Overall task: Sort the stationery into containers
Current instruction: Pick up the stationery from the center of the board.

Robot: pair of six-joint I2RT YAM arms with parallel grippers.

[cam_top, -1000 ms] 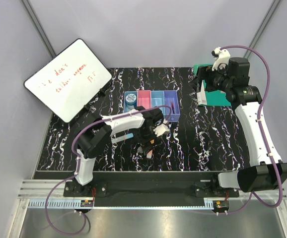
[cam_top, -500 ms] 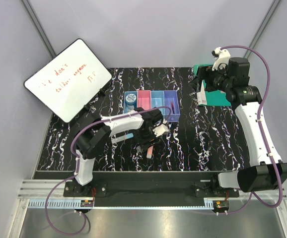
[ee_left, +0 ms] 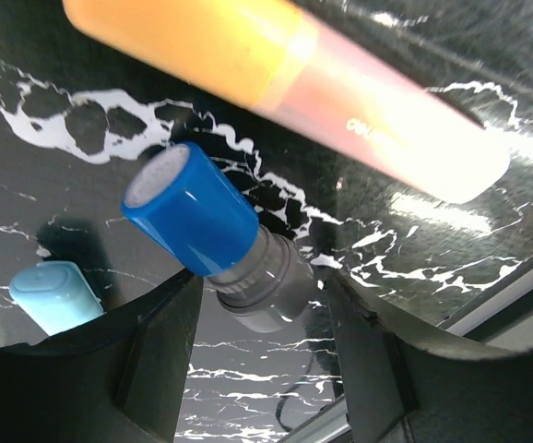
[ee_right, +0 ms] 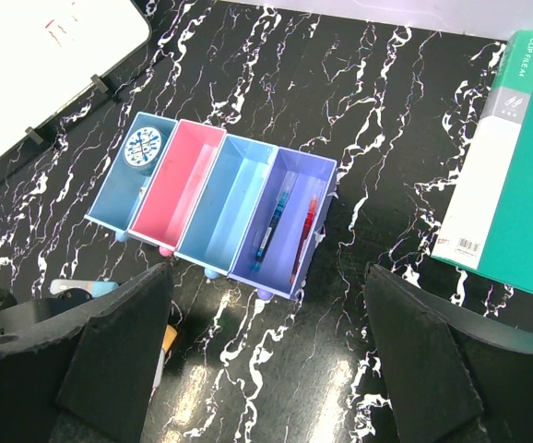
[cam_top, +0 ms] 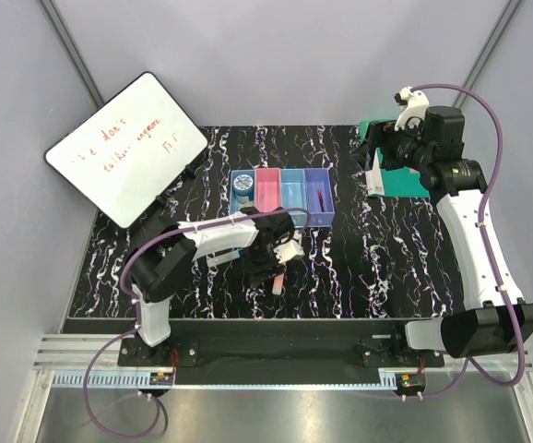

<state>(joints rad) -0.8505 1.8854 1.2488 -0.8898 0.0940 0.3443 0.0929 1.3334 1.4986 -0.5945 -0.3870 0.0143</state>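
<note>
**Black marbled tabletop [cam_top: 386, 268]: left gripper [ee_left: 262, 277] partly open in front of the row of bins [ee_right: 213, 269]**

Far to the left of the row of bins, a whiteboard [cam_top: 124, 148] with red writing leans on its stand. To the front-left of the bins, the grey marker with cyan tip [ee_left: 53, 295] lies flat on the tabletop. Directly in front of the bins, the left gripper sits low at the surface. Its fingers [ee_left: 156, 351] are on both sides of the grey barrel of a blue-capped piece [ee_left: 193, 212], which lies on the tabletop with its cap pointing away from the wrist. Just past that cap, to the right, lies the orange-yellow bar [ee_left: 285, 74], which fades to pink at one end and does not touch the cap.

Within the row, the leftmost light blue bin [ee_right: 110, 198] holds the blue round bottle [ee_right: 143, 146] at its far end. Next come the pink bin [ee_right: 179, 180] and the second light blue bin [ee_right: 234, 198]. The purple bin [ee_right: 296, 171] holds a blue pen [ee_right: 273, 226] and a red pen [ee_right: 307, 221], lying lengthwise side by side.

To the right of the bins, a green book [ee_right: 515, 166] lies flat. The right gripper [ee_right: 266, 305] hangs high above that side, released, with its jaws spread wide.
</note>
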